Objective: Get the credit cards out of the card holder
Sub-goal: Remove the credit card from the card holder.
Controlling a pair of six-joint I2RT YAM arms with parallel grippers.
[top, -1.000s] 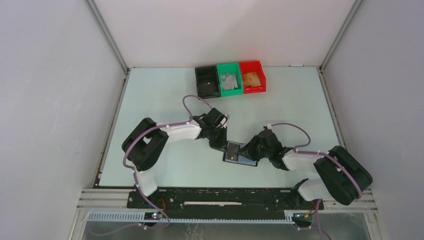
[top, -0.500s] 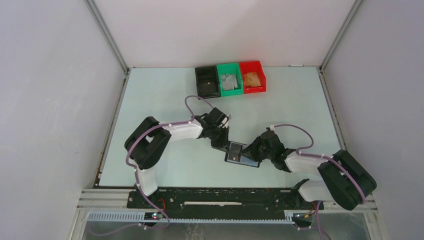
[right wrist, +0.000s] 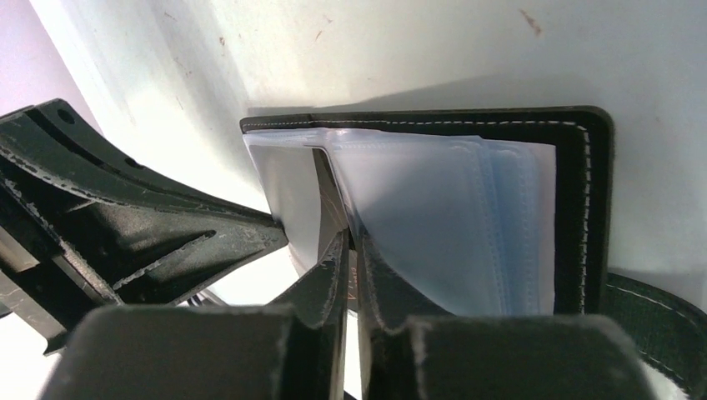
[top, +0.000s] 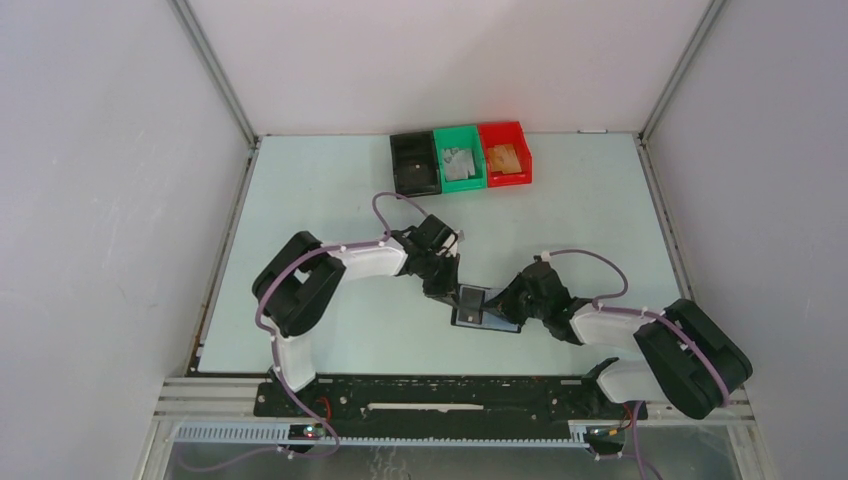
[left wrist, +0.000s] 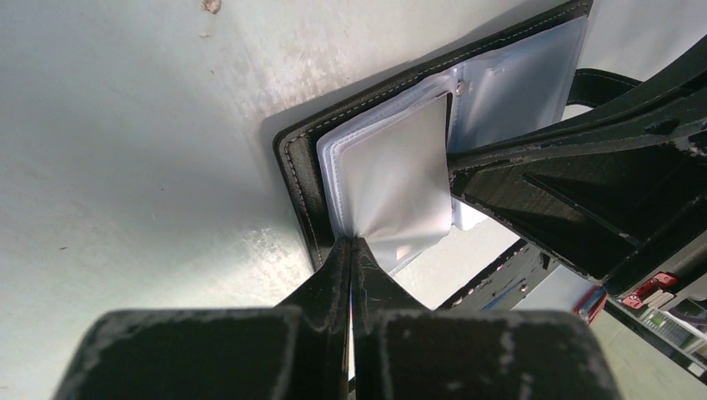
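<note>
The card holder [top: 483, 308] lies open on the table [top: 330, 190], directly beneath both claws. The left gripper [left wrist: 351, 242] is clenched on a clear sleeve [left wrist: 400, 175] corner. The right gripper [right wrist: 354, 242], facing it, pinches a clear sleeve too. A dark card shows inside a sleeve, so this is probably the sleeve-searching step. Next the sleeves need parting gently, with fingertips almost touching and bare table outward of each claw.

Black card holder [left wrist: 293, 179] lay open on the pale table [left wrist: 125, 125], white stitching along its rim, left gripper [left wrist: 353, 243] pinched tight on the near corner of a raised clear sleeve [left wrist: 396, 179], right gripper [left wrist: 454, 175] reached in from the right, tips closed at the sleeve's opposite edge.
</note>
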